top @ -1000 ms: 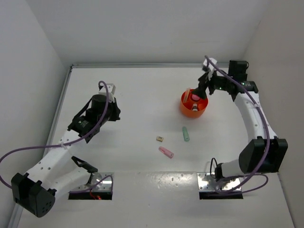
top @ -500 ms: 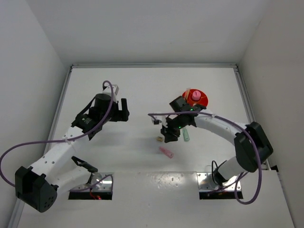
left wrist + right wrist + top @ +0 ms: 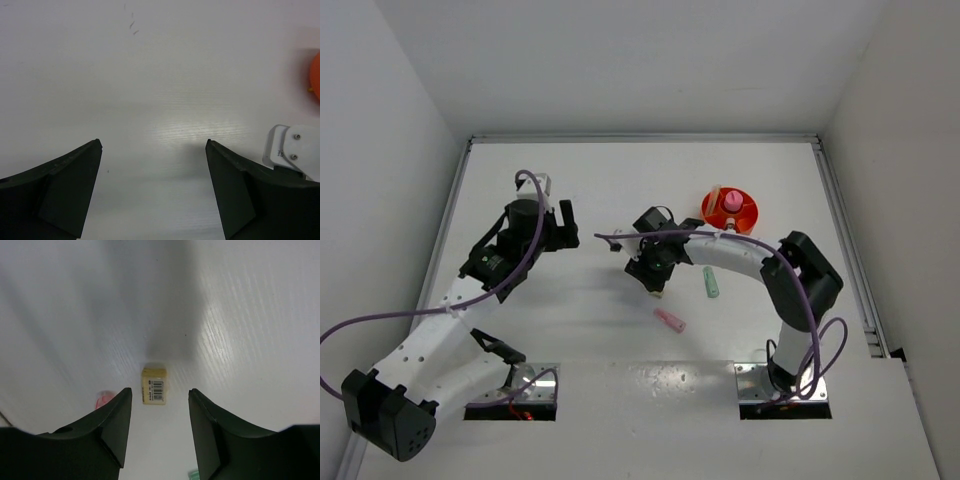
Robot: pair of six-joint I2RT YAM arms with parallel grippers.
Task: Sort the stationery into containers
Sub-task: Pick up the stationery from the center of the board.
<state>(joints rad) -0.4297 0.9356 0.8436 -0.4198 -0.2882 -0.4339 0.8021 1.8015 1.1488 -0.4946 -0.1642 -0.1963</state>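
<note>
The tan block (image 3: 154, 385), with a barcode label, lies flat on the white table just ahead of my right gripper (image 3: 160, 390). That gripper is open, one finger to each side of the block and neither touching it. In the top view the right gripper (image 3: 654, 278) covers the block. A pink stick (image 3: 670, 320) and a mint-green stick (image 3: 711, 282) lie close by. The orange bowl (image 3: 748, 212) at the back right holds a chunky pink tube (image 3: 731, 200). My left gripper (image 3: 153, 143) is wide open over bare table, holding nothing.
The left gripper (image 3: 566, 224) hovers at mid-left, well apart from the items. The right arm's white link (image 3: 740, 252) arcs past the bowl. White walls close the table at the back and on both sides. The bowl's edge (image 3: 315, 75) shows in the left wrist view.
The right gripper has swung from above the bowl down and left to the tan block, its jaws narrower than before. The left gripper has gone from shut to wide open.
</note>
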